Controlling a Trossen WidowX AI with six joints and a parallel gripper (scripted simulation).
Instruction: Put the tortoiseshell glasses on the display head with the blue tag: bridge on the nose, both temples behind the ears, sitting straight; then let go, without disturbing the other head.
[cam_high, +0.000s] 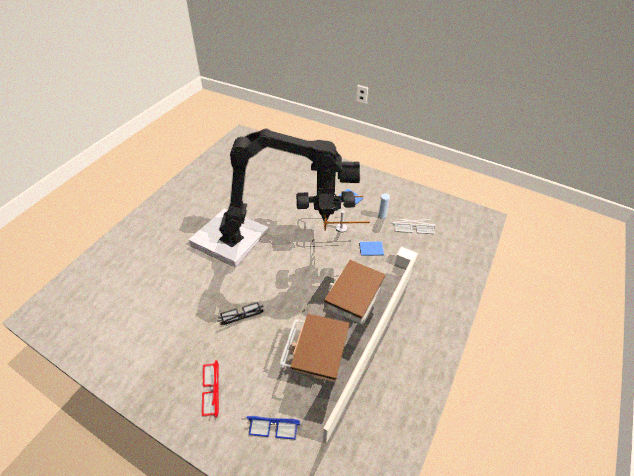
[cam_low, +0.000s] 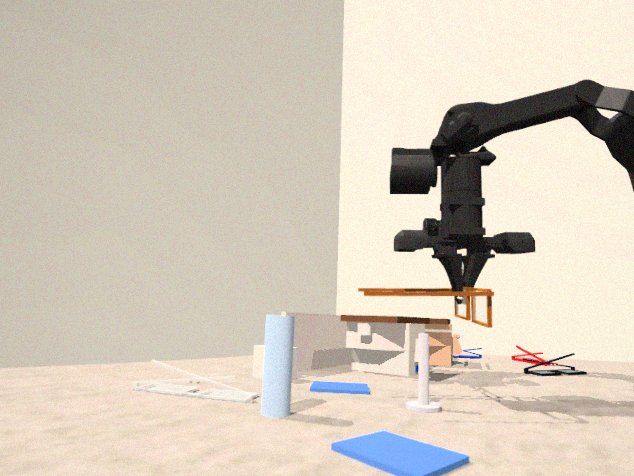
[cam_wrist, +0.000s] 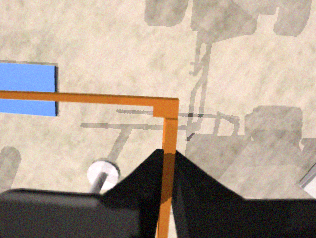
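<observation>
Gripping the tortoiseshell glasses (cam_high: 350, 222) (cam_low: 425, 292) (cam_wrist: 171, 131) between nearly closed fingers (cam_high: 325, 217) (cam_low: 462, 286), above the counter (cam_high: 148, 286) (cam_low: 153, 435) (cam_wrist: 75, 30), right of centre in the exterior view.

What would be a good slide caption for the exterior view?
Gripper holding the orange-brown glasses aloft, temples level, above a slim white post.

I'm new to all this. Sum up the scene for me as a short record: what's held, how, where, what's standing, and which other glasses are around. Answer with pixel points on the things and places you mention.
held: orange-brown glasses (cam_high: 348, 222) (cam_low: 409, 292) (cam_wrist: 115, 97)
end effector (cam_high: 325, 217) (cam_low: 463, 287) (cam_wrist: 165, 156): closed on the frame front
glasses' pose: in the air, temples roughly level, lenses hanging down
upright: light blue cylinder (cam_high: 384, 206) (cam_low: 277, 366); white post (cam_high: 342, 221) (cam_low: 423, 368) (cam_wrist: 104, 175) on round foot
other glasses lying loose: black (cam_high: 240, 313) (cam_low: 555, 371), red (cam_high: 216, 389) (cam_low: 535, 357), blue (cam_high: 272, 426), white (cam_high: 414, 226) (cam_low: 194, 391)
</observation>
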